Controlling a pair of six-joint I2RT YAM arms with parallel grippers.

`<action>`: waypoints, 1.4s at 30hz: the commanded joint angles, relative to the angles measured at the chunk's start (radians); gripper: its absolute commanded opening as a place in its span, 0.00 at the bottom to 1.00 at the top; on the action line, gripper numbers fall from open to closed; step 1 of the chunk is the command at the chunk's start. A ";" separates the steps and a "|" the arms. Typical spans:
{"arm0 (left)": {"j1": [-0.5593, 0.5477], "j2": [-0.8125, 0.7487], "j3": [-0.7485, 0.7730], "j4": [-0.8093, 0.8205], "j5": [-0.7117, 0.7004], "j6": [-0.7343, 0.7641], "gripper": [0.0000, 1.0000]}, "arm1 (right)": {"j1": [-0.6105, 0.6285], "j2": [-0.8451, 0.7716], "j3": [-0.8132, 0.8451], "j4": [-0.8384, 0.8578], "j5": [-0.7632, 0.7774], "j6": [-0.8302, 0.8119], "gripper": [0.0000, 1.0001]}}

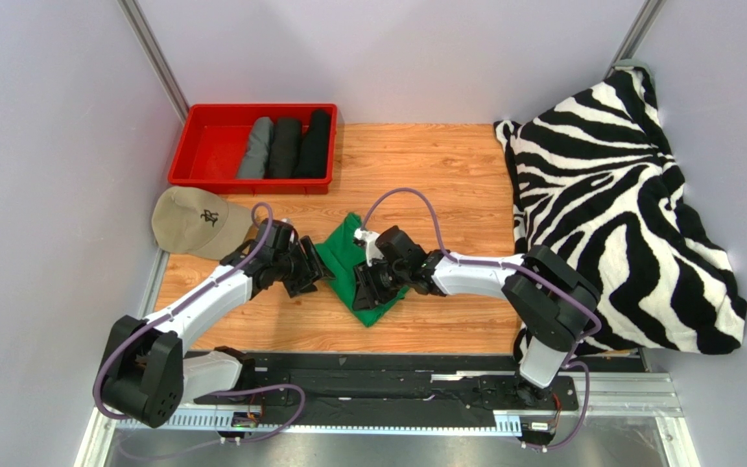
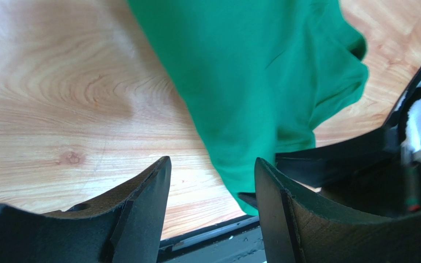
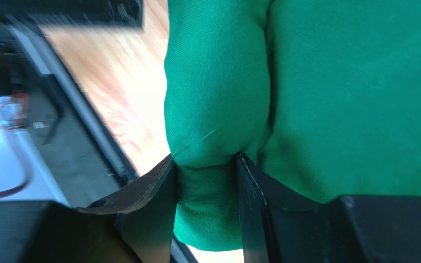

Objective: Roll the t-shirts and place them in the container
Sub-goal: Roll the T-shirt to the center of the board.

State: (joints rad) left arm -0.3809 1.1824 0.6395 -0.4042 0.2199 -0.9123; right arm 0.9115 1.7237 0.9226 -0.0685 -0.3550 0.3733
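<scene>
Right hand (image 3: pixel 204 159) pinches a fold of green t-shirt (image 3: pixel 350 98); left hand (image 2: pixel 212 161) gapes beside it.

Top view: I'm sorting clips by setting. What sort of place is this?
Likely a lab test booth, not a home: plain panel walls on metal posts, a wooden table, and a red tray of rolled shirts.
</scene>
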 commanded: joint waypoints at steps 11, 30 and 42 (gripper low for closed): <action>-0.001 0.092 -0.097 0.334 0.038 -0.112 0.68 | -0.115 0.116 -0.074 0.187 -0.308 0.168 0.44; -0.124 0.292 0.149 -0.080 -0.134 -0.125 0.19 | 0.001 -0.168 -0.084 -0.060 0.201 0.070 0.62; -0.124 0.256 0.212 -0.263 -0.108 -0.094 0.13 | 0.444 -0.120 0.157 -0.341 0.959 -0.148 0.68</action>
State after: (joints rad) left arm -0.5018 1.4624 0.8059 -0.5392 0.1242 -1.0405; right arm 1.2739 1.5181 0.9878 -0.2981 0.3016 0.3248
